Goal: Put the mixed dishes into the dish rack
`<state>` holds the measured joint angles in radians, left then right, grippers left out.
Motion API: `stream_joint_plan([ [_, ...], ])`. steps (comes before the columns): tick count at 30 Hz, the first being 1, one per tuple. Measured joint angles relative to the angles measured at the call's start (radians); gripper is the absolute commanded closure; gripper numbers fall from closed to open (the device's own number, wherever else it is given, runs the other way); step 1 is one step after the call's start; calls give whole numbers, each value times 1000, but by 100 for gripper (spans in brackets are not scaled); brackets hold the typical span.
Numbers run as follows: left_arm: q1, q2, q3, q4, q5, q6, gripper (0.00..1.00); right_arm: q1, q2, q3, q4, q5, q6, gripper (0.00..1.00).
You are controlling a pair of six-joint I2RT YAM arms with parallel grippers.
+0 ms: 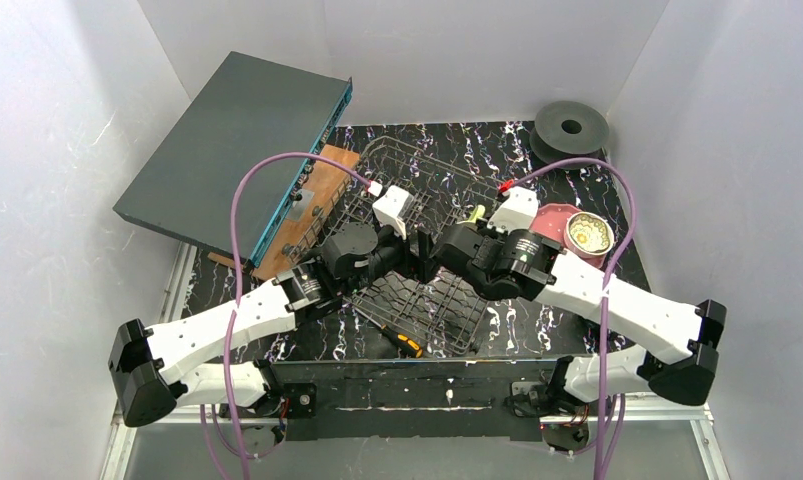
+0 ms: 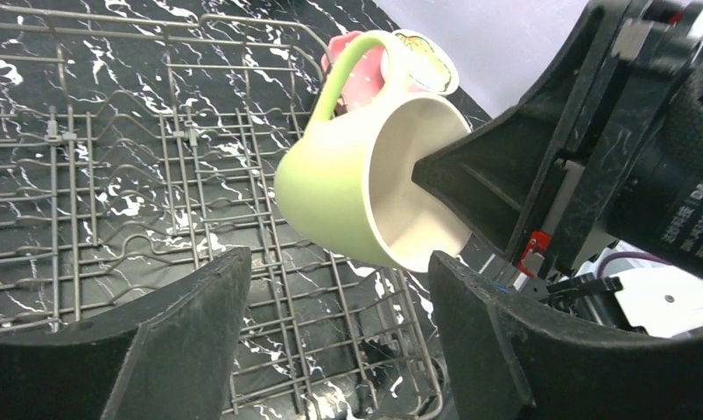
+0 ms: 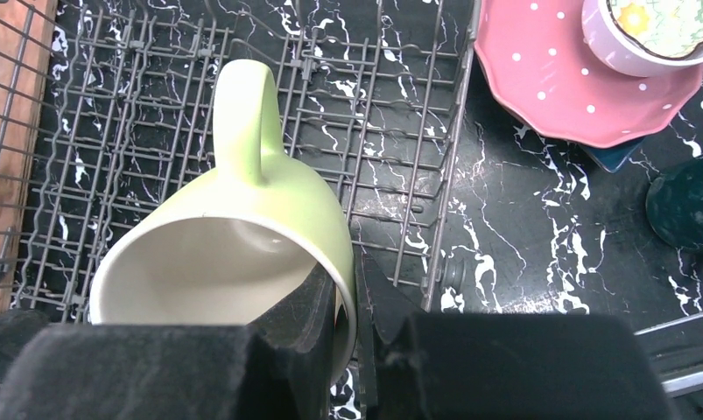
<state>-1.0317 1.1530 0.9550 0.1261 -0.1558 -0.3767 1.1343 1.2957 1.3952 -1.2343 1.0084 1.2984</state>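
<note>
My right gripper (image 3: 352, 289) is pinching the pale yellow-green mug (image 3: 242, 201) by its rim over the dish rack (image 3: 400, 131); left gripper (image 2: 339, 267) spread wide, gripping nothing.

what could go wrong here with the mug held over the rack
1. The right fingers pinch only the rim of the mug, one inside and one outside, and it hangs tipped on its side above the rack. It may swivel or slip and drop onto the wires.
2. The left fingers stand open close to the mug and the right arm. A slightly misjudged move might knock the mug loose or bump the two arms together.
</note>
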Motion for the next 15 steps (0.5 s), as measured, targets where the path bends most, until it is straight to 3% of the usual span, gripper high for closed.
stream_joint_plan([
  [5,0,-1,0,0,-29,23,13,-9,-102,-154,163,-23,-155,99],
  [8,0,-5,0,0,-20,46,2,-68,-235,-292,335,-149,-316,99],
  [11,0,-15,-3,5,25,80,2,-260,-380,-405,492,-430,-470,99],
  [15,0,-40,-6,9,171,144,2,-572,-455,-422,567,-842,-581,99],
])
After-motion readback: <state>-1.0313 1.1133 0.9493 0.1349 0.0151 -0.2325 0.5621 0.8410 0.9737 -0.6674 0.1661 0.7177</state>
